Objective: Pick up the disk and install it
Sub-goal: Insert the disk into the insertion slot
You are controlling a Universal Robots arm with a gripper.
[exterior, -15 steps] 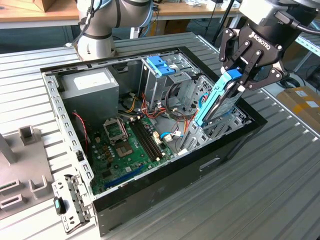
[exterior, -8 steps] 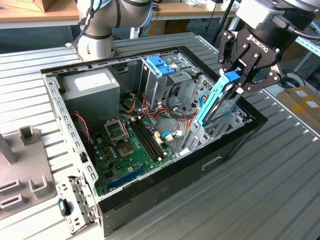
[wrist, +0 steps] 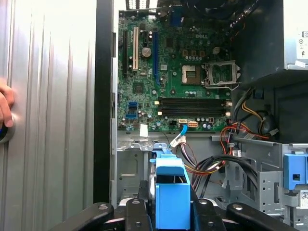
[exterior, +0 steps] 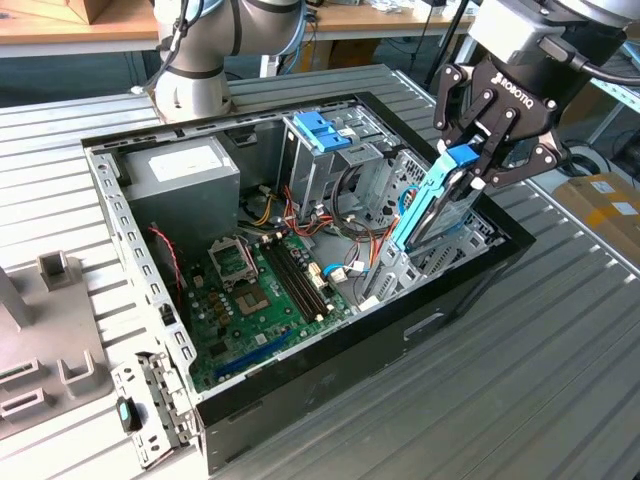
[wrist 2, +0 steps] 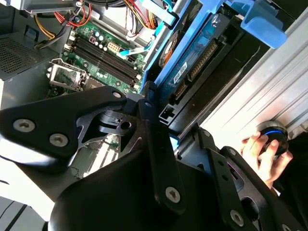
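The disk [exterior: 432,205], a dark drive in bright blue carrier rails, stands on edge and tilted over the case side on the exterior view's right, its lower end down among the metal bay brackets. My gripper [exterior: 472,165] is shut on the disk's upper blue end. In the first wrist view the blue carrier end [wrist: 170,192] sits between my black fingers [wrist: 137,214]. In the second wrist view the disk [wrist 2: 192,60] runs away from my fingers [wrist 2: 153,103], showing its blue rail and connector edge.
The open computer case [exterior: 455,290] lies flat, holding a green motherboard [exterior: 250,290], a grey power-supply box [exterior: 185,175], a drive cage with blue latch [exterior: 320,130] and loose cables [exterior: 350,265]. A person's hand [wrist 2: 262,151] rests on a round knob beside the case. Grey fixtures [exterior: 50,345] stand at the exterior view's left.
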